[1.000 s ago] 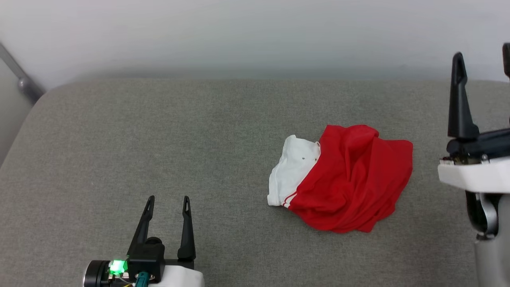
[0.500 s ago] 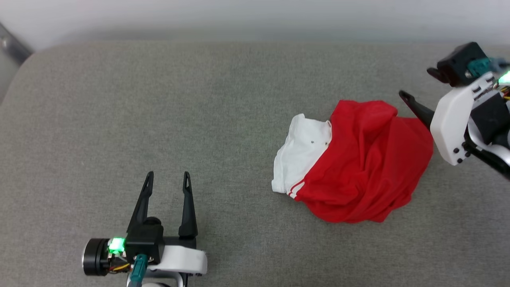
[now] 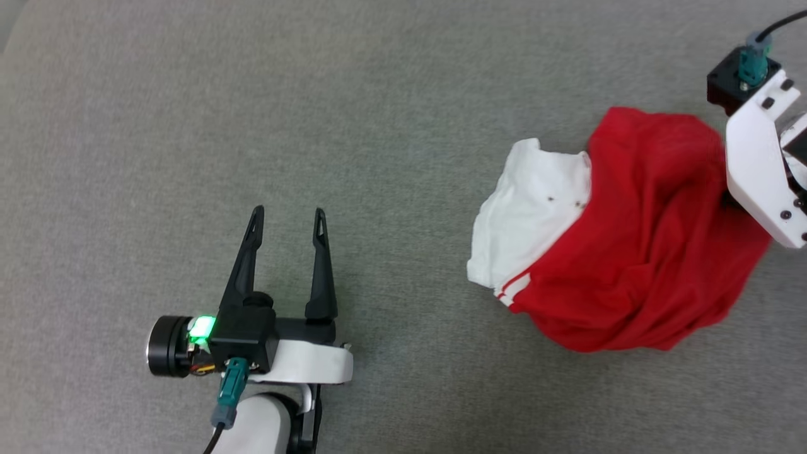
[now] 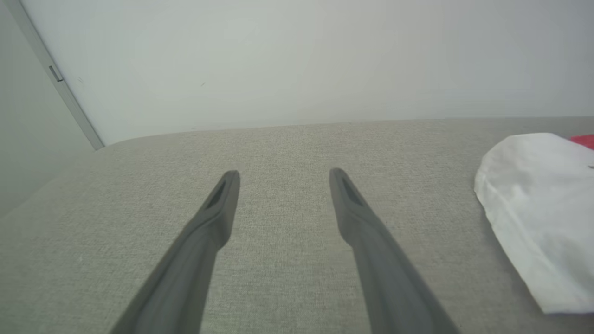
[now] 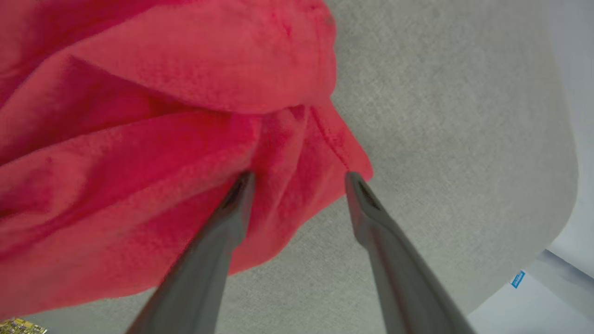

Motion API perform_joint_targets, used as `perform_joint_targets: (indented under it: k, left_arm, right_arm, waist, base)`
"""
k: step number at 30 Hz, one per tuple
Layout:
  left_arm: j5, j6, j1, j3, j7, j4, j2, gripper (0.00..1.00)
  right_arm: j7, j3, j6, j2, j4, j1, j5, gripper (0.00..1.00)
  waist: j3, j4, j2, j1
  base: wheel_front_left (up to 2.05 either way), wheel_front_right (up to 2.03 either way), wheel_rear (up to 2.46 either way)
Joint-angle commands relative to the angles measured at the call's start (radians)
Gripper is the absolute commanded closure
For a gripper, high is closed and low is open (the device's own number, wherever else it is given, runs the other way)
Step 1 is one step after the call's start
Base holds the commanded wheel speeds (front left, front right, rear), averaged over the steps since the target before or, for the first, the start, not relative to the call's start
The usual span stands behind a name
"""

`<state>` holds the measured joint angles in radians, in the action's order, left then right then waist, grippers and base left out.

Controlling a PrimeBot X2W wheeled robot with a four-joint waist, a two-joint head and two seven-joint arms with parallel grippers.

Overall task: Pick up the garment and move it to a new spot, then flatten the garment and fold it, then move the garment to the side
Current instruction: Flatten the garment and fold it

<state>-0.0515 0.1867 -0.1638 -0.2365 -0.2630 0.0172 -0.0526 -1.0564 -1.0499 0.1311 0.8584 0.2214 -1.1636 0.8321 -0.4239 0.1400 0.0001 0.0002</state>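
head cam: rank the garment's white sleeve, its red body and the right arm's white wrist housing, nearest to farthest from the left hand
From the left hand:
1. white sleeve: to its right, the garment's nearest end.
2. red body: beyond the sleeve, further right.
3. white wrist housing: at the view's right edge, over the garment's far side.

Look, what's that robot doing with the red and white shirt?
It seems about to pick up the garment, a red shirt lying crumpled on the grey fabric surface. The right gripper is open at the shirt's edge, with a red fold between its fingers, not yet pinched. The left gripper is open too, apart from the shirt and holding nothing.
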Motion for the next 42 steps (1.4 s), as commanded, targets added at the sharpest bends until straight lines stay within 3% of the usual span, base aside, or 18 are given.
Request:
perform_joint_targets:
  k: [1,11,13,21,26,32,38,42]
  left_arm:
    - [-0.005,0.006,-0.015,-0.004,-0.003,0.007,0.002,0.0]
    - [-0.024,0.031,-0.05,-0.029,-0.003,0.032,0.003,0.0]
    - [-0.02,0.029,-0.051,-0.025,-0.003,0.028,0.003,0.0]
    - [-0.016,0.028,-0.009,0.003,-0.003,0.008,0.003,0.0]
    - [-0.007,0.023,0.051,0.025,-0.003,-0.003,0.002,0.0]
    - [0.002,0.014,0.111,0.058,-0.003,-0.008,0.003,0.0]
    - [0.012,0.004,0.153,0.089,-0.003,-0.013,0.001,0.0]
    - [0.016,-0.007,0.166,0.104,-0.003,-0.02,0.001,0.0]
  right_arm:
    - [-0.005,-0.013,-0.001,0.006,0.008,-0.006,0.009,0.0]
    - [0.046,-0.163,-0.001,0.002,0.061,0.083,0.057,0.0]
    - [0.066,-0.174,-0.001,-0.001,0.059,0.069,0.064,1.0]
    - [0.208,-0.16,-0.001,-0.017,0.087,-0.024,0.092,1.0]
    - [0.32,-0.178,-0.001,0.021,0.03,-0.019,0.118,1.0]
    - [0.416,-0.204,-0.001,0.167,-0.164,0.076,0.144,1.0]
    - [0.472,-0.216,-0.001,0.34,-0.343,0.303,0.171,1.0]
    - [0.529,-0.221,-0.001,0.378,-0.35,0.502,0.193,1.0]
  waist:
    - [-0.041,0.038,-0.0001,-0.0002]
    - [-0.071,0.061,-0.0001,-0.0002]
    - [-0.065,0.057,-0.0001,-0.0002]
    - [0.023,0.018,-0.0001,-0.0002]
    - [0.116,-0.024,-0.0001,-0.0002]
    - [0.192,-0.079,-0.0001,-0.0002]
    - [0.23,-0.129,-0.0001,-0.0002]
    - [0.243,-0.151,-0.0001,-0.0002]
  base:
    - [0.0,0.0,0.0]
    - [0.0,0.0,0.0]
    - [0.0,0.0,0.0]
    - [0.0,0.0,0.0]
    - [0.0,0.0,0.0]
    - [0.0,0.0,0.0]
    - [0.0,0.0,0.0]
    - [0.0,0.0,0.0]
